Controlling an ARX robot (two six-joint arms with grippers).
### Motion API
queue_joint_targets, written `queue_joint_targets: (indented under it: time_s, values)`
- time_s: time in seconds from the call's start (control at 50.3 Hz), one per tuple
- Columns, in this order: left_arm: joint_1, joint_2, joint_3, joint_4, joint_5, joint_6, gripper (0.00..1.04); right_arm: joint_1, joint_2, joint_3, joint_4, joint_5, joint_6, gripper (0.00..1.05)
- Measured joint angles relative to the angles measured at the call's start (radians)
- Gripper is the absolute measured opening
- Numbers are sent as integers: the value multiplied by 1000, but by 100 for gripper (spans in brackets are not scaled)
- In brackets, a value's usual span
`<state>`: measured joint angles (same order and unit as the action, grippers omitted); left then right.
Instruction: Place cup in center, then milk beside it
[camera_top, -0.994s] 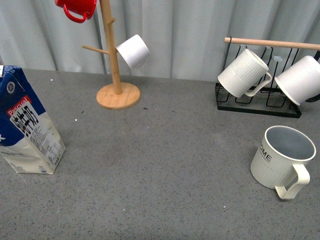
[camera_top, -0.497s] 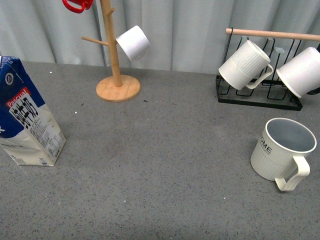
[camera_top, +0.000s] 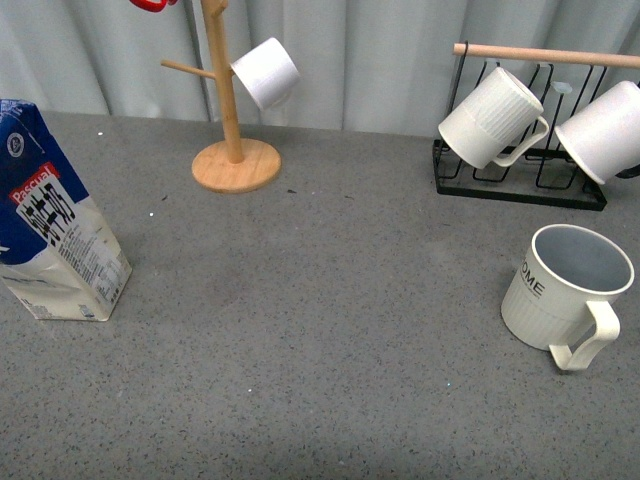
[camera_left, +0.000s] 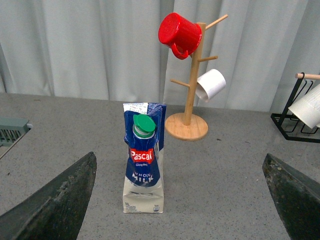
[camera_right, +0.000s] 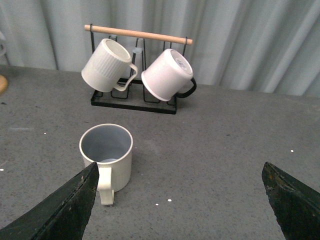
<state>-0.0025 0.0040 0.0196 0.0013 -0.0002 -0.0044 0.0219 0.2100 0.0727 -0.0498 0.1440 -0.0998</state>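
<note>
Two grippers, both empty: the right gripper (camera_right: 180, 167) has its fingers (camera_right: 60, 207) spread wide with nothing between them, and the left gripper (camera_left: 179, 162) is equally wide apart and bare. Neither arm appears in the front view.

Landmark: the wooden mug tree (camera_top: 235, 160).
- The cup (camera_top: 565, 300) stands upright, mouth up, far right of the tree and nearer the robot. Its squared handle (camera_top: 590, 345) is turned toward the robot.
- The milk (camera_top: 55, 250) stands upright left of the tree, also nearer the robot, its green cap (camera_left: 144, 122) facing the left wrist camera.
- The center (camera_top: 320, 290), bare speckled tabletop, lies in front of the tree and a little to its right.
- The wire rack (camera_top: 520, 190), far right of the tree and about level with it, carries a plain ribbed mug (camera_top: 490, 120) that should not be taken.

Step in hand, by judgement: fetching the cup with the right gripper, not yet begun. To do it well:
- Descend over the lettered cup only.
- Close on the wall opposite the handle, or squarely on the handle, so the cup cannot swing.
- Lift straight up before travelling toward the tree's side, staying clear of the rack.
- Set the cup down level in front of the tree, leaving open tabletop on the side nearer the milk for the carton to follow.
</note>
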Motion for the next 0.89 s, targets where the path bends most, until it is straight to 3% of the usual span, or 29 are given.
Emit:
queue_joint_targets:
  time_s: [0.119,0.318,0.636,0.895]
  values:
    - [0,0,0,0,0,0,98,-87,344,92,222,-114,-25,95]
    - [0,0,0,0,0,0,98,-108,888,279,381,-138,-27,95]
    - [0,0,0,0,0,0,98,-66,1410,583,288,-126,37,95]
    - [0,0,0,0,0,0,98,-28,1584,750,170,-92,80,95]
